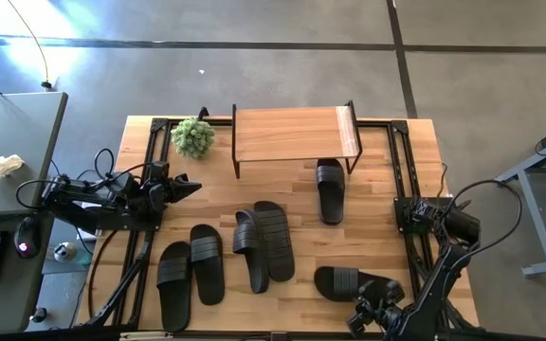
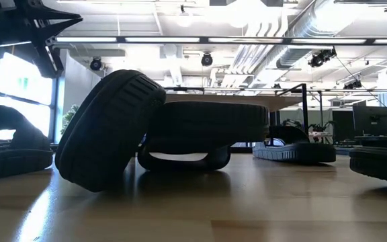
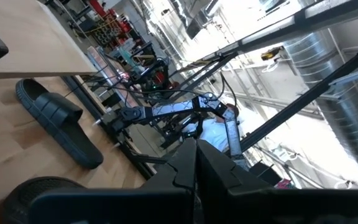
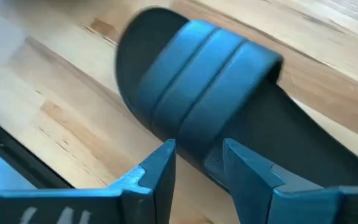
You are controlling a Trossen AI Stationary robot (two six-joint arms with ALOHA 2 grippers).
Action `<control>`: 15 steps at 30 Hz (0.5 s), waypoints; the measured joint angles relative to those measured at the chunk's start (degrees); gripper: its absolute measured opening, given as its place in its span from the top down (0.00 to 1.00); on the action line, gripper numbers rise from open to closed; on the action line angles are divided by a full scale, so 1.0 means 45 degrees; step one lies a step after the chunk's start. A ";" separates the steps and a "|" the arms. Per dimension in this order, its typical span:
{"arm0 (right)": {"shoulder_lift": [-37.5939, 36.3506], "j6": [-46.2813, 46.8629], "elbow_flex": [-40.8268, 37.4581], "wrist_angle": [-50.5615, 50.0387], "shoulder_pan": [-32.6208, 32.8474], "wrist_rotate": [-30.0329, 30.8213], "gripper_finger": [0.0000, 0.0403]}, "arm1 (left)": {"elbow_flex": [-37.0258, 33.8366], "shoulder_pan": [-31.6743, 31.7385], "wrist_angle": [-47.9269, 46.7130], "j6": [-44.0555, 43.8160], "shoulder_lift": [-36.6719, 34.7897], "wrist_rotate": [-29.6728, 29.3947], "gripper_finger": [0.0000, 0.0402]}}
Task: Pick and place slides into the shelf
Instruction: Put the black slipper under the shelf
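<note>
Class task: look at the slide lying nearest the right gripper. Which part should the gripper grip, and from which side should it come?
Probably the side edge of the sole beside the ribbed strap of the slide, coming down from above. It lies flat, sole down, and the right gripper is open at that edge.

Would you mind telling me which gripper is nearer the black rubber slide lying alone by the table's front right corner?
Right. The right gripper sits at that black rubber slide, open fingers at its edge. The left gripper hangs far across the table near the small green plant.
</note>
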 joint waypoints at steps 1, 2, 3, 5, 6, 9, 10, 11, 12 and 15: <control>0.0000 0.0000 0.0000 -0.0021 -0.0017 0.0024 0.67 | 0.0000 -0.0004 0.0000 -0.0054 0.0000 -0.0005 1.00; 0.0000 0.0000 0.0000 -0.0066 -0.0044 0.0024 0.65 | 0.0000 -0.0003 0.0000 -0.0062 0.0000 -0.0004 1.00; 0.0000 0.0011 0.0000 -0.0098 -0.0048 0.0015 0.63 | 0.0000 -0.0005 0.0000 -0.0067 0.0000 -0.0005 1.00; 0.0000 0.0076 0.0000 -0.0186 -0.0071 -0.0011 0.58 | 0.0000 -0.0005 0.0000 -0.0136 0.0000 -0.0005 1.00; 0.0000 0.0169 0.0000 -0.0300 -0.0088 -0.0063 0.56 | 0.0000 0.0000 -0.0002 -0.0244 0.0000 -0.0005 1.00; 0.0000 0.0543 0.0000 -0.0550 -0.0213 -0.0723 0.50 | 0.0000 -0.0002 -0.0053 -0.0456 0.0000 -0.0005 1.00; 0.0000 0.0634 -0.0004 -0.0627 -0.0264 -0.0941 0.48 | 0.0000 -0.0005 -0.0053 -0.0554 0.0000 0.0013 1.00; -0.0001 0.0666 -0.0082 -0.0555 -0.0300 -0.0938 0.47 | 0.0000 0.0000 -0.0049 -0.0695 0.0000 0.0042 1.00; -0.0010 0.0676 -0.0251 -0.0322 -0.0320 -0.0888 0.46 | 0.0000 -0.0005 -0.0053 -0.0784 0.0000 0.0049 1.00; 0.0000 0.0680 -0.0994 0.0742 -0.0323 -0.0600 0.45 | 0.0000 -0.0002 -0.0053 -0.1144 0.0000 0.0057 1.00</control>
